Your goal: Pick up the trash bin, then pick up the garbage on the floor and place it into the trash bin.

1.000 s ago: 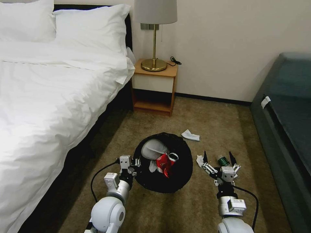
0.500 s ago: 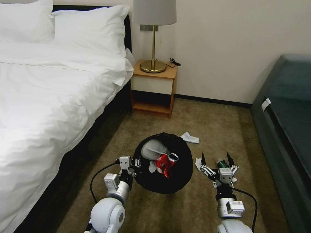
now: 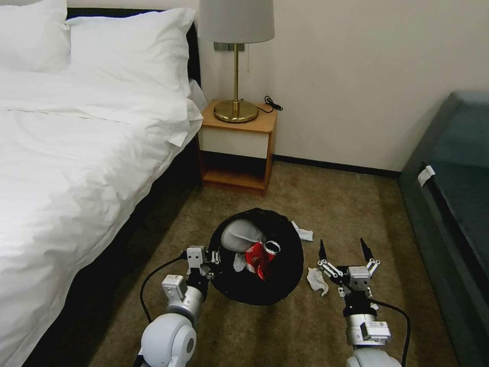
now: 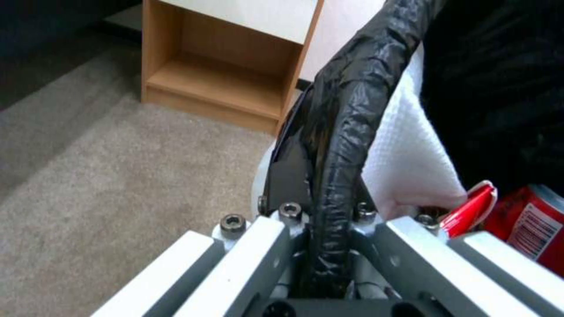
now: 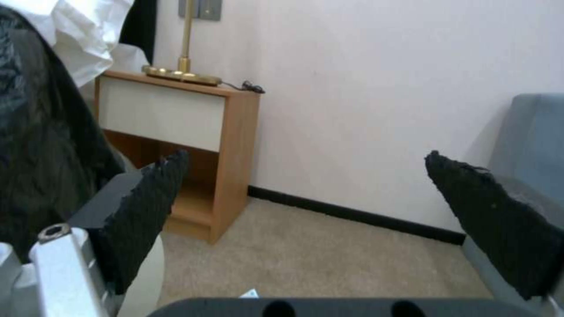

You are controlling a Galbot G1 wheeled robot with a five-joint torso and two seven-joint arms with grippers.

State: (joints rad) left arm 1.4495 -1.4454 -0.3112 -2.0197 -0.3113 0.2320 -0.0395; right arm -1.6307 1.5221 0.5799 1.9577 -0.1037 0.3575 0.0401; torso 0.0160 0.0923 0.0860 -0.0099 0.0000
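Tissue (image 3: 317, 281), soft and weightless, lies just left of our spread right gripper (image 3: 345, 250); we'd pinch its crumpled middle. Our left gripper (image 3: 204, 253) clamps the trash bin (image 3: 285, 265) rim.

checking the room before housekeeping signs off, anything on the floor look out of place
Yes: two crumpled white tissues lie loose on the tan carpet, one beside the open right pincer, one by the round black bin that the left pincer grips.
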